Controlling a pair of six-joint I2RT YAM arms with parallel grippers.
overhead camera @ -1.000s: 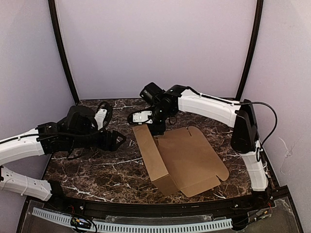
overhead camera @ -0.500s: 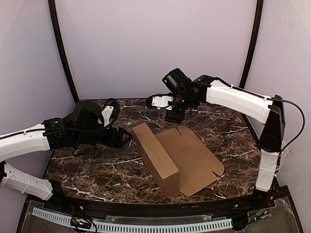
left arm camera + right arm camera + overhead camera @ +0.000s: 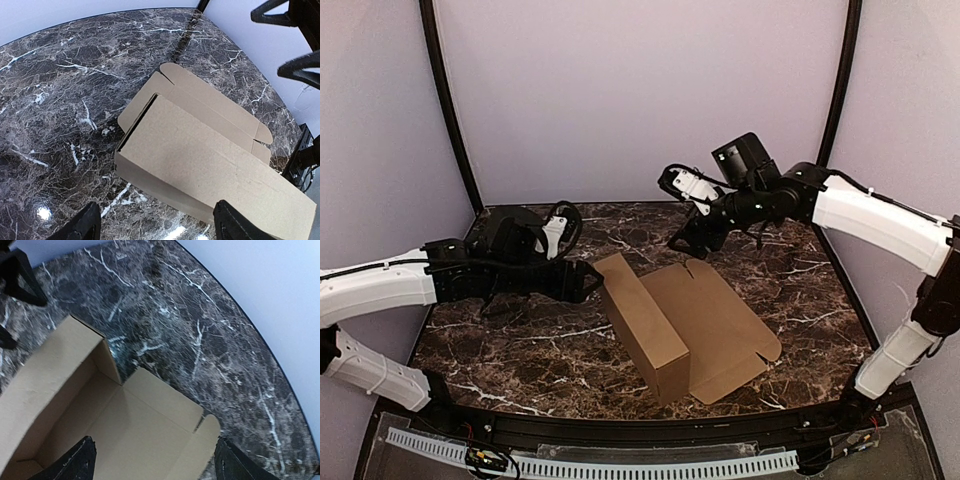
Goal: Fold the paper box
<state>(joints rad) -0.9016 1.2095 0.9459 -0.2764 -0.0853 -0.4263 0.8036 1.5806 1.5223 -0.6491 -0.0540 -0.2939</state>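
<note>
A plain brown cardboard box sits partly folded in the middle of the dark marble counter. One long wall stands up and the lid flap lies flat to the right. The left gripper hovers just beside the box's far left corner, jaws apart and empty. The right gripper hangs above the far edge, jaws apart, holding nothing.

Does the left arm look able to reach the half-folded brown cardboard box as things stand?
Probably yes: the open left gripper faces the brown cardboard box at its raised wall, close by, and nothing lies between them.
</note>
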